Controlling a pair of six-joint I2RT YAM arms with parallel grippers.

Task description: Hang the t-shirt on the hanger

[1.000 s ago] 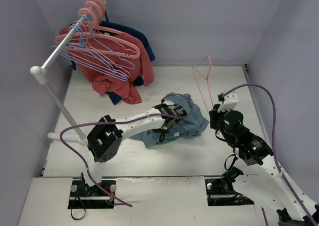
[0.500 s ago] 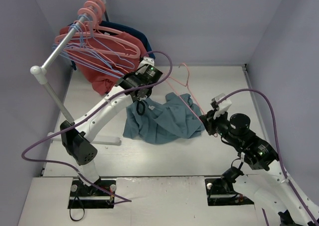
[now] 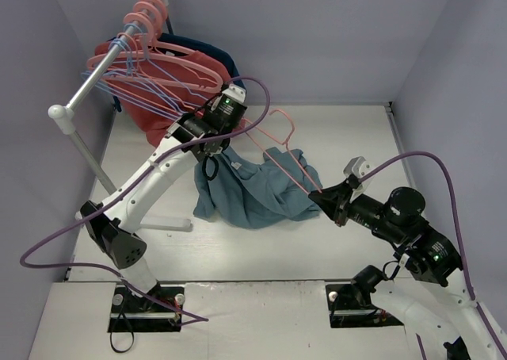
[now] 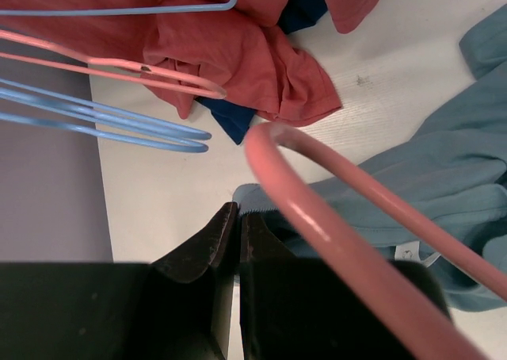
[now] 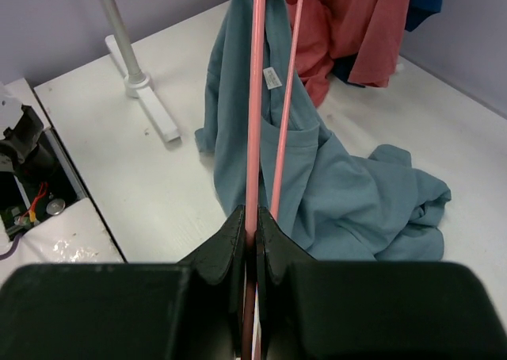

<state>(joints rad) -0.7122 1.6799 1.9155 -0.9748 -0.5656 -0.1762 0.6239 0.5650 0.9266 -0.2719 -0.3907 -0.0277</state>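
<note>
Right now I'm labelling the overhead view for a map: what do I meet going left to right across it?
Rack's white end cap → coral-red shirt → t-shirt → right gripper.

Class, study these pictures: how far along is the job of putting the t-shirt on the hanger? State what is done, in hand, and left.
Done: the right gripper is shut on the hanger; the left gripper pinches the t-shirt by its edge, lifting it. In hand: the hanger lies against the raised cloth by its label. Left: no shoulder sits on the hanger; most of the t-shirt lies heaped.
</note>
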